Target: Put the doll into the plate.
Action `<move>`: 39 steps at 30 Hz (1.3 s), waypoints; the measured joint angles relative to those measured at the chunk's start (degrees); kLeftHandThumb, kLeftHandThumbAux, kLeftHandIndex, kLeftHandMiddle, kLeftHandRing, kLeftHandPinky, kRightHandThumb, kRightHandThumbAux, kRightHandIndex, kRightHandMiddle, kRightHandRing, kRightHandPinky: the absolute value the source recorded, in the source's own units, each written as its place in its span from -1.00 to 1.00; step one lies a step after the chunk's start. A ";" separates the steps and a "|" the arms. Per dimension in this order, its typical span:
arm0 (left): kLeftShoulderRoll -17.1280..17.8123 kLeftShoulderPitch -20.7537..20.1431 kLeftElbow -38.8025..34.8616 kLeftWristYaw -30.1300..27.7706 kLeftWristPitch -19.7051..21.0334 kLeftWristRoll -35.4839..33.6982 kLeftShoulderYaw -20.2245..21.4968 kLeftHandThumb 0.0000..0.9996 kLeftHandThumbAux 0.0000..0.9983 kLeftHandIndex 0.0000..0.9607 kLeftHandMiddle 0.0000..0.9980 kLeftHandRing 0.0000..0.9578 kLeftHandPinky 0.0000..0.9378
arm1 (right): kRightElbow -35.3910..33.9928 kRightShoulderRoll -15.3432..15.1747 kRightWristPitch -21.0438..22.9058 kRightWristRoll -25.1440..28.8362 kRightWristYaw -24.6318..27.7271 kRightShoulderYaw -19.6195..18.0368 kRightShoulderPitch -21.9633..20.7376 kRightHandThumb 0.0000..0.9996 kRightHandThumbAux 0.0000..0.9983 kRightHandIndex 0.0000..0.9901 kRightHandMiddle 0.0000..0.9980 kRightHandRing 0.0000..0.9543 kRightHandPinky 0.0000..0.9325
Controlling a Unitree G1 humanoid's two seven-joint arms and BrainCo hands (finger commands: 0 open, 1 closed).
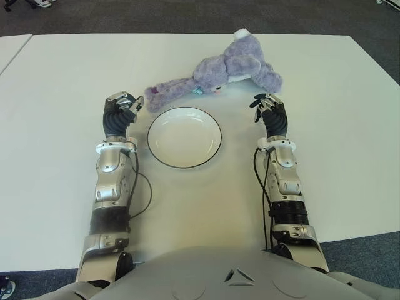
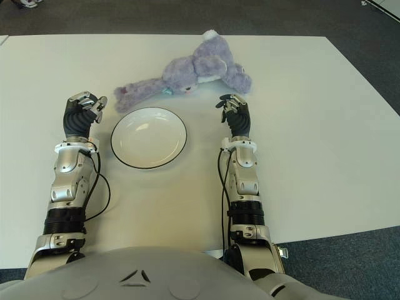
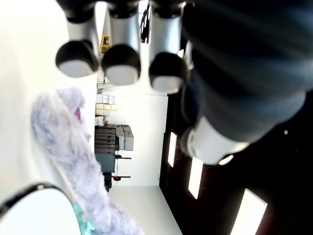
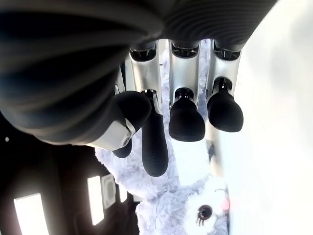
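Note:
A purple plush doll (image 1: 226,70) lies on its side on the white table (image 1: 337,137), just behind a white plate (image 1: 184,140) with a dark rim. Nothing is in the plate. My left hand (image 1: 130,100) hovers to the left of the plate, close to the doll's legs (image 3: 73,147); its fingers are relaxed and hold nothing. To the right of the plate, my right hand (image 1: 262,101) sits just in front of the doll's head (image 4: 166,210), fingers loosely bent and holding nothing. Neither hand touches the doll.
The table's far edge runs just behind the doll, with dark carpet (image 1: 187,15) beyond. A second white table (image 1: 9,47) adjoins at the far left. Black cables (image 1: 147,187) hang beside both forearms.

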 measured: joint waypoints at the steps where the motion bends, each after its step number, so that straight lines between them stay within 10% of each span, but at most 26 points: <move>1: 0.00 0.01 0.00 0.00 0.01 0.00 0.01 -0.25 0.67 0.76 0.80 0.87 0.86 | 0.17 0.00 -0.03 -0.18 -0.26 0.03 -0.11 0.70 0.35 -0.15 0.11 0.65 0.63; 19: 0.66 0.27 0.54 0.01 0.15 0.00 0.26 -0.23 0.65 0.76 0.80 0.88 0.86 | -4.91 1.57 3.92 -12.26 -12.83 4.10 -0.73 0.69 0.36 -0.17 0.08 0.70 0.66; 39: 0.71 -0.05 1.99 0.01 0.06 -0.03 0.25 -0.25 0.65 0.75 0.80 0.87 0.85 | -2.76 -3.68 1.16 -30.21 -21.73 9.86 -7.33 0.70 0.35 -0.13 0.20 0.65 0.66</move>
